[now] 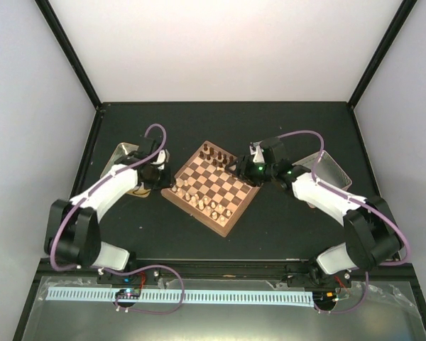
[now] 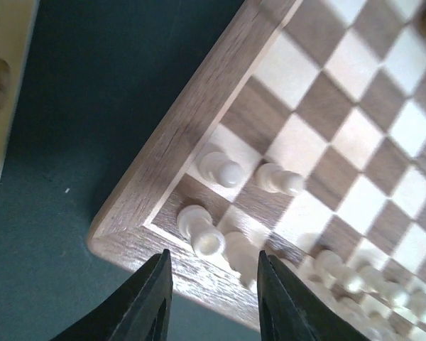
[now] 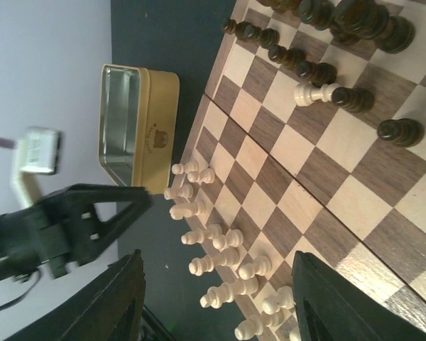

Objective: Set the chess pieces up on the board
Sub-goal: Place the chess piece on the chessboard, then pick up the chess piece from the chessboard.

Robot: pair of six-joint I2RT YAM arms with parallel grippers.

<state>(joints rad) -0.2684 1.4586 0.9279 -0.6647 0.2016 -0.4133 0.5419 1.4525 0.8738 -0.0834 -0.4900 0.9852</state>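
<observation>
Jaws parted on both arms: the left gripper (image 2: 213, 259) hangs with its black fingers (image 2: 145, 305) apart and nothing between them. It is right above the left corner of the square wooden chessboard (image 2: 177, 142) of dark-brown and light-tan checks with a reddish-brown rim. The right gripper (image 3: 216, 263) stands part open and empty over the board's far-right side.

From above we see the chessboard lying mid-table, turned like a diamond, one corner pointing toward the arm bases. The small turned pale cream pieces (image 3: 188, 209) stand upright, long axes vertical, crowded in two rows along the near-left edge. The dark brown pieces (image 3: 362, 18) line the opposite edge. A lone pale piece (image 3: 312, 92) lies on its side just beside a dark one on that far side.

Under the left jaws we count four pale pieces packing the corner squares, close together. A rectangular cream-yellow metal tin (image 3: 153, 135) sits on the dark tabletop (image 2: 78, 177) near the board's left corner, partly under the left arm. A second, silver tin (image 1: 331, 167) lies near the right arm. Purple cables (image 1: 156, 129) loop over both arms.
</observation>
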